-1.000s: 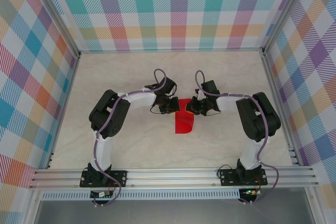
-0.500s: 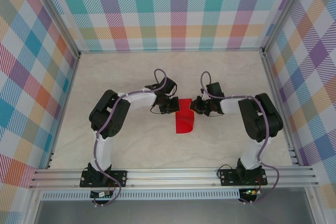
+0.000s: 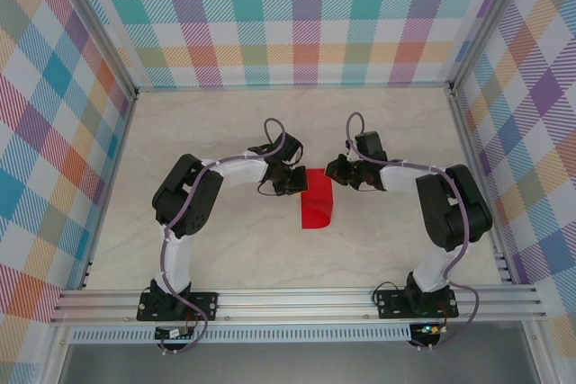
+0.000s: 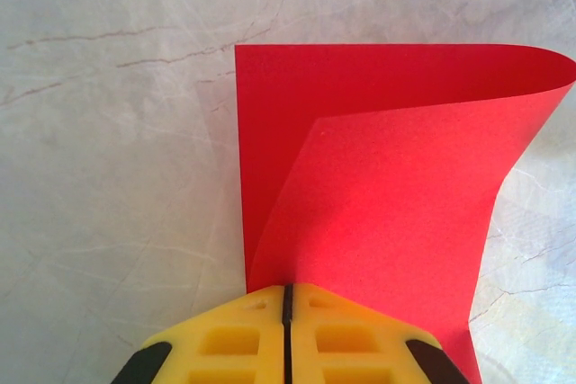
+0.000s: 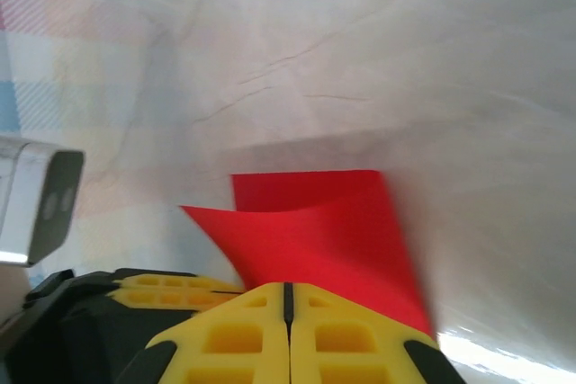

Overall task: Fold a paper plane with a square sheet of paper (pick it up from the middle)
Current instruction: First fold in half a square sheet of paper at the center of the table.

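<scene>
Left end effector (image 4: 286,290): shut, pressing the sheet (image 4: 387,204) down at its edge.
Right end effector (image 5: 288,290): clenched, sheet just ahead of its tips.
Sheet: red, curled over, between both, on the bench (image 4: 108,150).

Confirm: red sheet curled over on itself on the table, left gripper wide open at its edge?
No. The left gripper is shut, not open: the left wrist view shows its yellow fingers pressed together at the edge of the square sheet of paper, apparently pressing it down. The sheet is curled over on itself on the table, as stated.
</scene>
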Controlling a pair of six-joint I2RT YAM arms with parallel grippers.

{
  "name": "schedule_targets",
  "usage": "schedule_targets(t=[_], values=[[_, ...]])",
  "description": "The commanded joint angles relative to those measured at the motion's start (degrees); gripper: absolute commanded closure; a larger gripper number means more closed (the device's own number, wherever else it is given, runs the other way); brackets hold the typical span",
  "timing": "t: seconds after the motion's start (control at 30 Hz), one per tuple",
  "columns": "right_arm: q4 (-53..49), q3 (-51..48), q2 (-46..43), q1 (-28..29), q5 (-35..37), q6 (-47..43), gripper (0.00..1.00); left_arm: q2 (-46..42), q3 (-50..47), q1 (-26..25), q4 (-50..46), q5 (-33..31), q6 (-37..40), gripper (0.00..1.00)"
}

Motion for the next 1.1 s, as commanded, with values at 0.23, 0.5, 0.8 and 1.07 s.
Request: schedule_targets(t=[0.23, 0.5, 0.8, 1.07], values=[[-2.4, 6.3, 8.2, 0.2, -0.1, -0.8, 0.95, 5.4, -4.7, 0.0, -10.6, -6.6, 0.9, 0.93], [-1.2, 4.5, 9.4, -2.8, 3.6, 1.7, 0.95, 5.5, -5.8, 0.0, -10.6, -7.1, 0.8, 0.93], [-4.4, 4.3, 5.2, -3.5, 8.7, 4.1, 0.96, 4.4, -7.2, 0.0, -9.5, -6.6, 0.8, 0.93], [-6.8, 0.2, -5.1, -2.5, 5.5, 2.8, 0.96, 4.3, -7.4, 0.0, -8.6, -6.0, 0.9, 0.93]])
